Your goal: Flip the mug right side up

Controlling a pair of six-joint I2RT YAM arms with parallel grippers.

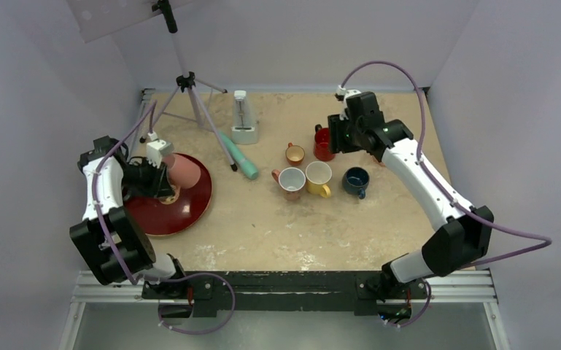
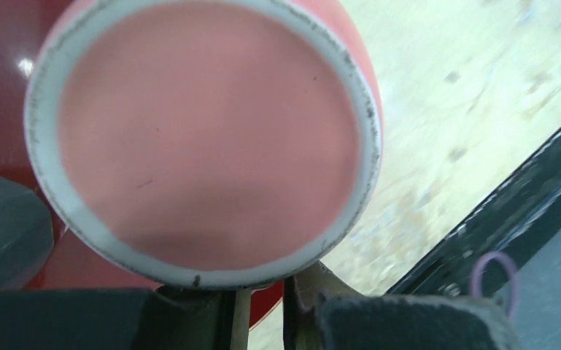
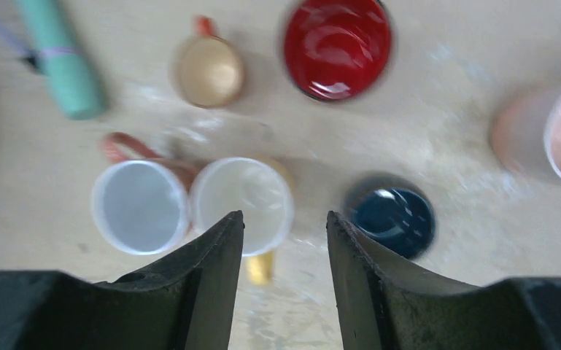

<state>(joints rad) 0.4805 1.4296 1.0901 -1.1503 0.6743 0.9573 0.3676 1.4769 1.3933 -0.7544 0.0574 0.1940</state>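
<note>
Pink mug (image 1: 185, 170) at nine o'clock on the worktop (image 1: 262, 233), hoisted over a dark red plate (image 1: 190, 209) and tipped onto its side, pale foot ring facing straight into the left wrist camera. Neither mouth-down nor mouth-up: about halfway through the turn, at a guess. Clamped by the left pincer (image 2: 259, 317), fingers (image 2: 117, 321) drawn nearly together just below the mug's edge. Probably nipping the handle, with the contact itself out of sight.

Right pincer (image 3: 283, 222) up around one o'clock, jaws apart, gripping nothing, hanging over a huddle of upright cups: white-lined pair (image 3: 140, 206), blue cup (image 3: 394, 219), red cup (image 3: 337, 45), small gold cup (image 3: 209, 71). Opening to take the mug from the left pincer, so far as can be judged.

Trouble to watch for from here:

Swivelling in the grip. Narrow hold, heavy body slung off to one side, more wrist roll to come — easy pivoting or sliding out.

A drop onto the plate, hard glaze on hard glaze, with chipping or a roll away toward three o'clock.

Letting go too early or too high, short of fully upright, and so a topple onto the side.

Landing on the plate's raised rim rather than its flat middle — tilted footing, same topple.

Clipping the tripod leg (image 1: 208, 120) or the teal tube (image 1: 244, 166) off the plate's one o'clock through a wide swing of the forearm.
</note>
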